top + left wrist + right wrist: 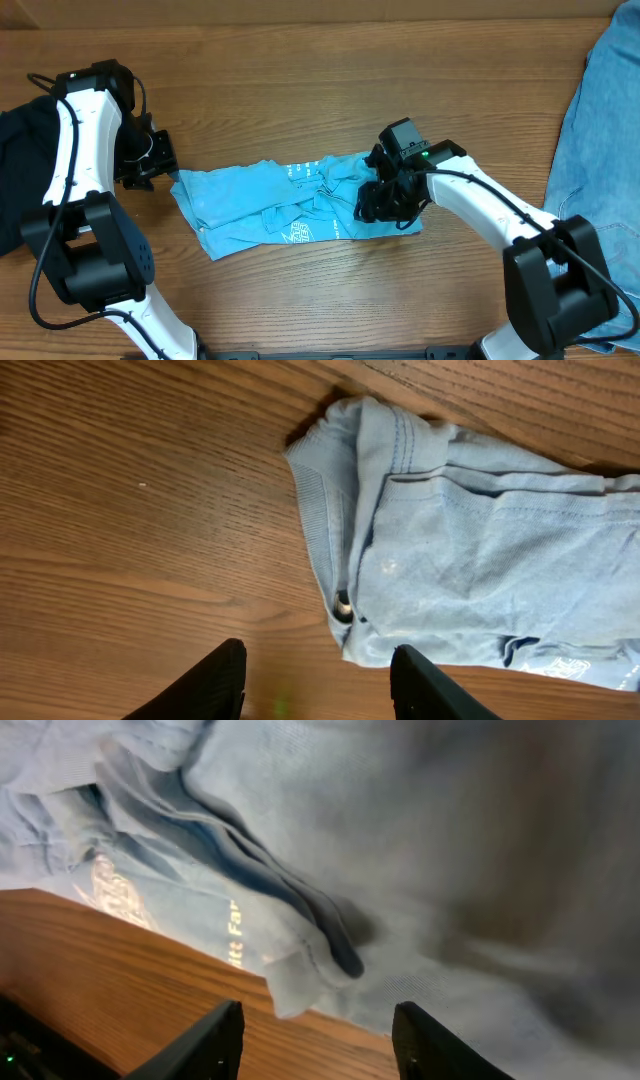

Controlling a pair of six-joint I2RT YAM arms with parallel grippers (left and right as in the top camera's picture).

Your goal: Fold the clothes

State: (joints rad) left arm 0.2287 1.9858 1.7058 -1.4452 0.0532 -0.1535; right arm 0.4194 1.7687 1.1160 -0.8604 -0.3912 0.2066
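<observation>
Closest in, my left pincer [318,652] has its fingers apart over bare wood, just beside the ribbed edge of the sky-blue T-shirt [265,205]. My right pincer [318,1010] is likewise spread, low over the shirt's other end and gripping nothing. The shirt lies crumpled in a long strip mid-surface [300,80] between both arms; farther out, denim jeans [600,120] cover the right edge and a black garment [18,160] sits at the left.

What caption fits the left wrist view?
Left gripper, jaws open, beside the edge of the crumpled sky-blue T-shirt on the wooden table.
</observation>
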